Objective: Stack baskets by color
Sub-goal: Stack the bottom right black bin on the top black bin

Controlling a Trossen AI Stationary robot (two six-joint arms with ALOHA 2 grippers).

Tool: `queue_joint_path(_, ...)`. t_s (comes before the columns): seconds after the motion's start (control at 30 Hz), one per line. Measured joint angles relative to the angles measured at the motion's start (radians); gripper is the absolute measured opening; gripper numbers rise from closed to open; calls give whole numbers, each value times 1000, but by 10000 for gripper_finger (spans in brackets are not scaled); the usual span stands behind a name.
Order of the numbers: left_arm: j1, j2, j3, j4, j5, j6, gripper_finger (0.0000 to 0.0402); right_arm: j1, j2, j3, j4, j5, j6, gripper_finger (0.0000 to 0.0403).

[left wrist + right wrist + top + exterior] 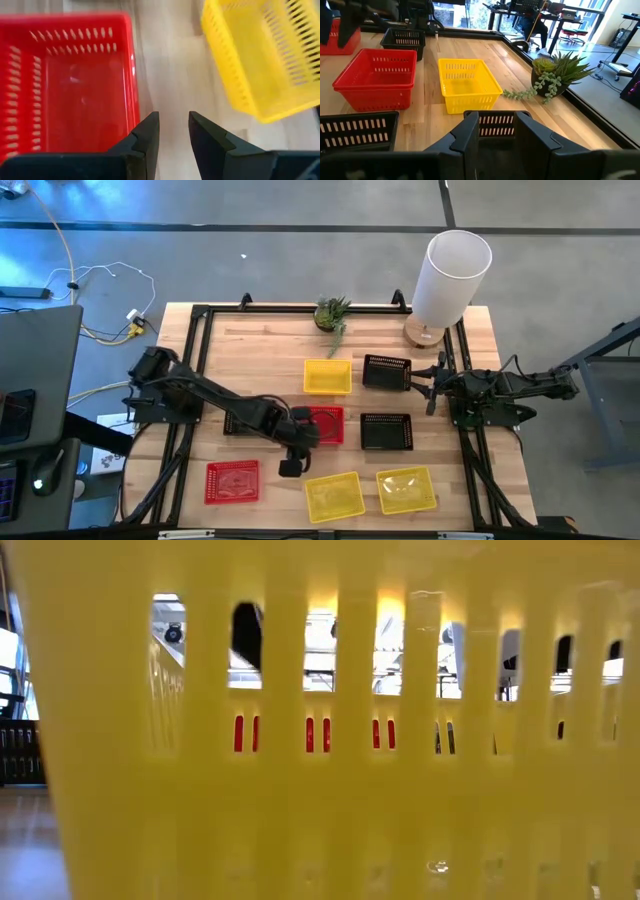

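Note:
My left gripper (289, 467) hangs open over bare wood, nothing between its fingers (148, 131). It sits between a red basket (232, 481) (65, 80) and a yellow basket (334, 496) (270, 55). Another yellow basket (405, 489) lies beside that one, and a third (328, 376) (467, 82) is mid-table. A second red basket (328, 423) (377, 75) lies partly under the left arm. Two black baskets (387, 372) (386, 431) sit right of centre. My right gripper (425, 383) (496, 125) is open at the right edge of the farther black basket (495, 122), whose slotted wall shows between its fingers.
A tall white cylinder (450, 275) and a small green plant (332, 312) (552, 75) stand at the table's far edge. Another black basket (405, 40) lies under the left arm. A yellow basket wall (330, 790) fills the low view. Black rails (190, 380) frame the table.

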Motion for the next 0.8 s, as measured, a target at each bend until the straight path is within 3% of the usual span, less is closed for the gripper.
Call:
queue_joint_path(0.23, -4, -105, 0, -135, -94, 43, 94, 0, 8, 0, -1, 0, 0, 110)
queue_joint_path(0.47, -9, -212, -15, -309, -105, 22, 94, 0, 9, 0, -1, 5, 0, 110)
queue_joint_path(0.67, -34, -326, -118, -284, -109, -49, 89, 0, 7, 0, -1, 5, 0, 110)
queue_joint_path(0.8, -64, -412, -195, -265, -168, -134, 85, 0, 11, 0, -1, 5, 0, 110)
